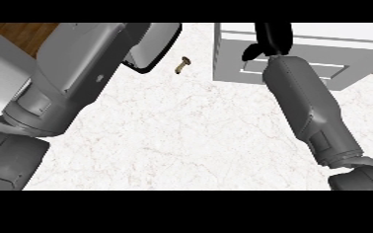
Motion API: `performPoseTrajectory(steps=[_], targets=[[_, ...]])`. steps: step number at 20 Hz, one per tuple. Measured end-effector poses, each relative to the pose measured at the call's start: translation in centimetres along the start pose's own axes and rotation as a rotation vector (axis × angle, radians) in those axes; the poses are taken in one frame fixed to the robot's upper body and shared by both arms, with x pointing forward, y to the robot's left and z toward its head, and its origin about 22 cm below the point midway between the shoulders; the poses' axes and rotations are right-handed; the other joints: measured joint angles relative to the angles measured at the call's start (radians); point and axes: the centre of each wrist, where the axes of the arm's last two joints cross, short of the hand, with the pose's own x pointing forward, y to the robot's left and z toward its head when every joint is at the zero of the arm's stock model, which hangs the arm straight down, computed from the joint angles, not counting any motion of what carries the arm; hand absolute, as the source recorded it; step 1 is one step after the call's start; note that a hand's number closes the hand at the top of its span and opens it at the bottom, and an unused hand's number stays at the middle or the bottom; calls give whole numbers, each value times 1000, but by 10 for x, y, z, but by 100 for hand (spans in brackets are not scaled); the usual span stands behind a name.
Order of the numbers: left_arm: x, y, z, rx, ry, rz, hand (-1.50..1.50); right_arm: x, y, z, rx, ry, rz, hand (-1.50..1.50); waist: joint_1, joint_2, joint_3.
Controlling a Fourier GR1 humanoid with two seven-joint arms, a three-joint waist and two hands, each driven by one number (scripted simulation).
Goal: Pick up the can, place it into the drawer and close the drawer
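Right robot hand (271, 38), grip unclear, reaches over the drawer (306, 59); can unseen.

Bare desk (182, 128) left of right robot hand (271, 42); drawer unit (233, 54) beneath it; small brown object (182, 65) further left.

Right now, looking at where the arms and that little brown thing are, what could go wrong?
1. The right hand reaches over the white drawer unit and hides what is under it, so I cannot tell whether the can is there.
2. A small brown object lies loose on the counter beside the unit; an arm sweep could knock it.
3. The left forearm fills the view's left and may hide things.
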Motion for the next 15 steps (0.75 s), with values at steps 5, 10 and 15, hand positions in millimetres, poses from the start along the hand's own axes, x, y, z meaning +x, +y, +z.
performPoseTrajectory(steps=[5,10,15], targets=[[-2,12,4,-17,0,1,-150,0,-3,-10,23,4,10,-150,13,4,3],[-5,23,8,-23,1,5,-150,0,-6,-15,33,-4,-28,-150,16,9,6],[-8,31,14,-31,0,10,-150,-1,-7,-17,29,-35,-91,-150,14,13,8]])
